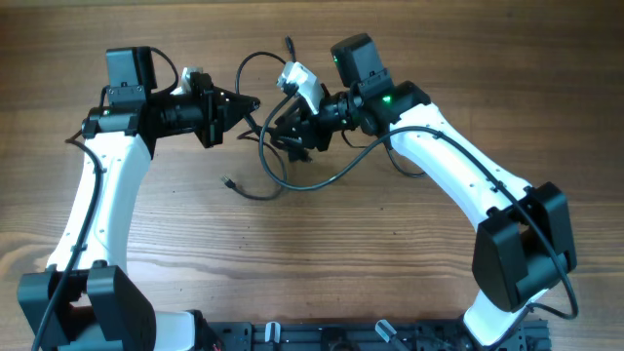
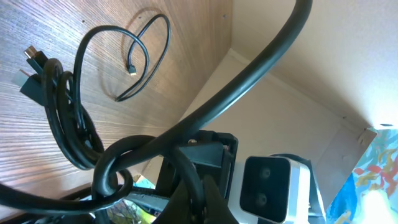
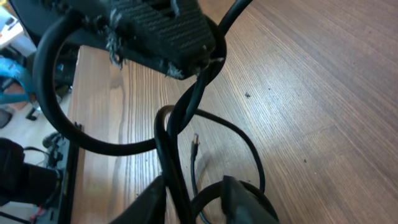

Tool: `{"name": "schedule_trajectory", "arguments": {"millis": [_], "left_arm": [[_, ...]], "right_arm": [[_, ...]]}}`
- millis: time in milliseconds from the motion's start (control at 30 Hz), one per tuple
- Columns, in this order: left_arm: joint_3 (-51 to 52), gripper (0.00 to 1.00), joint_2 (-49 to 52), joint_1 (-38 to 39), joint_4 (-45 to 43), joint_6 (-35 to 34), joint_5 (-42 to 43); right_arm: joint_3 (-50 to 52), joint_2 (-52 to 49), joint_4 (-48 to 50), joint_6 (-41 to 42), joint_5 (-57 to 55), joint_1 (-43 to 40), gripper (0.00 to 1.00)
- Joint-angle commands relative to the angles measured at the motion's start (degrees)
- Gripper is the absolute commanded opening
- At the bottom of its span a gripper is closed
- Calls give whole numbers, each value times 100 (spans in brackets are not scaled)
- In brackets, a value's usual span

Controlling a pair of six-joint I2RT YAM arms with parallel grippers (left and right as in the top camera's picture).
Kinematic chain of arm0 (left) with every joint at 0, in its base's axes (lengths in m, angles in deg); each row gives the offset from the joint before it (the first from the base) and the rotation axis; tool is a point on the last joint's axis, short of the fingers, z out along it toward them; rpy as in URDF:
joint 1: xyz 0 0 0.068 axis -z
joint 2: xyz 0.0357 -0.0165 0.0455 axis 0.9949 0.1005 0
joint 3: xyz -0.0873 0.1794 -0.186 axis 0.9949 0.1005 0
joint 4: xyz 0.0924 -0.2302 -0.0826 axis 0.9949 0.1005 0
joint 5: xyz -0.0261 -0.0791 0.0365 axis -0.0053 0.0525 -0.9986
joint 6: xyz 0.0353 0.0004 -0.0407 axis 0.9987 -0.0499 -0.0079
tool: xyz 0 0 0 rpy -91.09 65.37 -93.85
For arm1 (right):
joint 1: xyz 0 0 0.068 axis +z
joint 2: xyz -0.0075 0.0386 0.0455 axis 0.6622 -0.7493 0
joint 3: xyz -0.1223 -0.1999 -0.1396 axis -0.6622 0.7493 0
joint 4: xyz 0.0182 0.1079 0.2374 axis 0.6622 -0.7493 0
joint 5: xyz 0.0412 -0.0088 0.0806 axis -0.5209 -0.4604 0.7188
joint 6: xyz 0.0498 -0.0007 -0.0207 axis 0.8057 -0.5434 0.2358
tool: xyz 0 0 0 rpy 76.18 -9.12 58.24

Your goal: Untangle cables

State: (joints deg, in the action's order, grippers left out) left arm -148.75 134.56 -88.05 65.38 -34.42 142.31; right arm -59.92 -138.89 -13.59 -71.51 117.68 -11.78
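We are holding the cables (image 1: pixel 292 161) in our left hand over the table (image 1: pixel 322 253). Our left hand (image 1: pixel 252 103) is squeezing tight on one. Our right hand (image 1: pixel 281 132) is closing around another.

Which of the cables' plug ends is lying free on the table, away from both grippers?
The small plug at the end of the thin cable's loop, lying alone on the wood; the other plug end sticks up behind the bundle.

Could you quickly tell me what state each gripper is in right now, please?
Left gripper: shut on the cables.
Right gripper: among the cables, fingers either side of a cord; grip cannot be told.
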Motion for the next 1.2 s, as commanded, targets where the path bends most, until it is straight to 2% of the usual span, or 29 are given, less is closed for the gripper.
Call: {"name": "schedule_trajectory", "arguments": {"millis": [0, 133, 300, 433, 733, 1167], "left_arm": [[24, 4, -72, 22, -22, -11, 131], [24, 4, -72, 22, -17, 31, -28], [24, 4, -72, 22, 208, 376, -1220], [24, 4, -72, 22, 577, 376, -1860], [24, 4, -72, 22, 697, 382, -2081], [24, 4, -72, 22, 697, 579, -2188]], "right_arm": [[-114, -138, 94, 328, -4, 13, 16], [-114, -122, 116, 599, -7, -55, 4], [-116, 72, 181, 1447, 4, -380, 4], [-116, 402, 175, 1648, 111, -684, 4], [-116, 944, 155, 2111, 105, -1292, 4], [-116, 1012, 120, 2813, -197, -2218, 4]]}}
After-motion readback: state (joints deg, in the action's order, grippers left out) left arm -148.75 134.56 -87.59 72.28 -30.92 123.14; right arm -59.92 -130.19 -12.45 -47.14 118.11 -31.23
